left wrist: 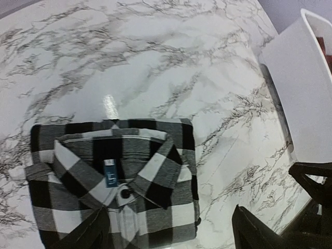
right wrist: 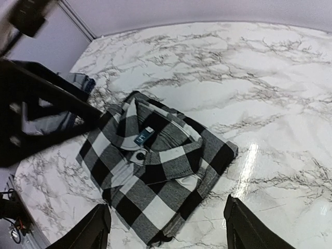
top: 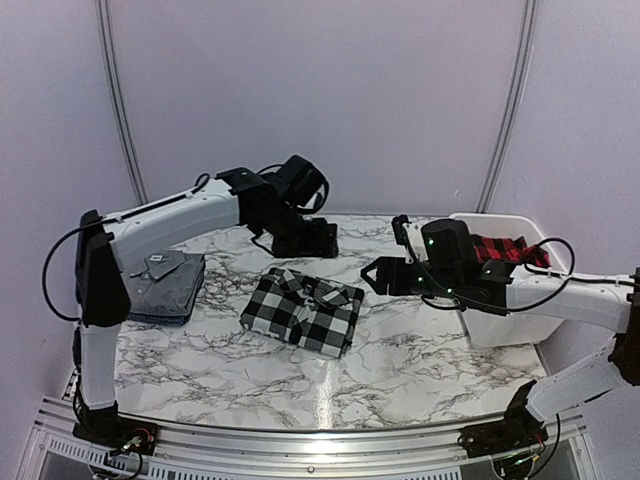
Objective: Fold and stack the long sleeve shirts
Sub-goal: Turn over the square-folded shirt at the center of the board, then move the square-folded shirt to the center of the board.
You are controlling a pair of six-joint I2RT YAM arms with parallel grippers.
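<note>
A black-and-white checked shirt (top: 303,310) lies folded, collar up, in the middle of the marble table (top: 420,350). A grey shirt (top: 165,283) lies folded at the left edge. A red-and-black checked shirt (top: 510,250) lies inside the white bin. My left gripper (top: 305,243) hovers just behind the checked shirt (left wrist: 114,176); it is open (left wrist: 171,236) and nothing is between its fingers (left wrist: 254,231). My right gripper (top: 376,275) is off the shirt's right side, above the table. It too is open (right wrist: 166,231), empty, with the checked shirt (right wrist: 155,171) lying ahead of it.
A white bin (top: 505,320) stands at the table's right edge, also seen in the left wrist view (left wrist: 301,88). The left arm (right wrist: 36,104) crosses the upper left of the right wrist view, partly hiding the grey shirt (right wrist: 49,122).
</note>
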